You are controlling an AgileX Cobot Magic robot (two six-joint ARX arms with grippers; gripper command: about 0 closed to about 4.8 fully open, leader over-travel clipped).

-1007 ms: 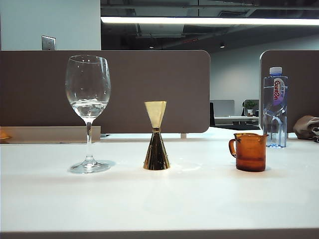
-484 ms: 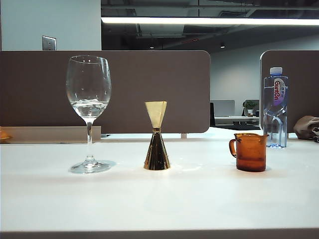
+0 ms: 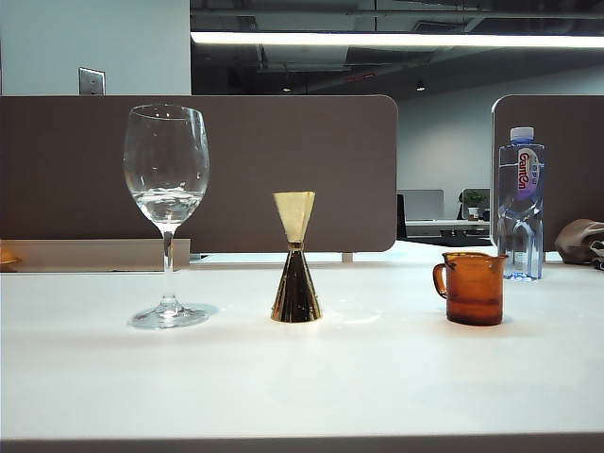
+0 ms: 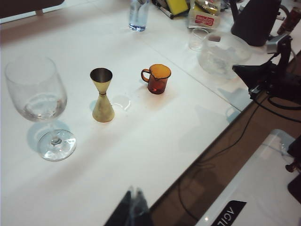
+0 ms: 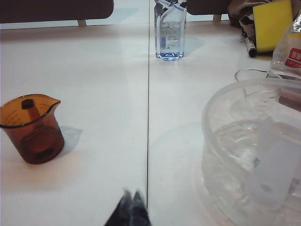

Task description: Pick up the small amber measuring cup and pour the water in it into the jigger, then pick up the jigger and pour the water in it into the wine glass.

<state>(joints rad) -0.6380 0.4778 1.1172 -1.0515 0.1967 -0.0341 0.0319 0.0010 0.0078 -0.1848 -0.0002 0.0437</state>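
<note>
Where the white table (image 3: 377, 377) lies smooth: stemmed clear wine glass (image 3: 167, 212), a little water (image 3: 167, 201) in its bowl; beside it gold hourglass jigger (image 3: 295, 257); farther right, translucent small amber measuring cup (image 3: 471, 288). Left gripper (image 4: 133, 209) and right gripper (image 5: 129, 210): fingers together, holding nothing, above the table.

An office: desk partitions (image 3: 283, 170) and strip light (image 3: 396, 40) overhead

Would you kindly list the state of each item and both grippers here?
Tall clear stemmed wine glass: upright, some water in bowl.
Shiny gold metal jigger: upright, standing free.
Small amber glass measuring cup: upright, standing free.
Clear plastic bottle: upright, capped.
Left gripper: jaws shut, empty.
Right gripper: jaws shut, empty.
</note>
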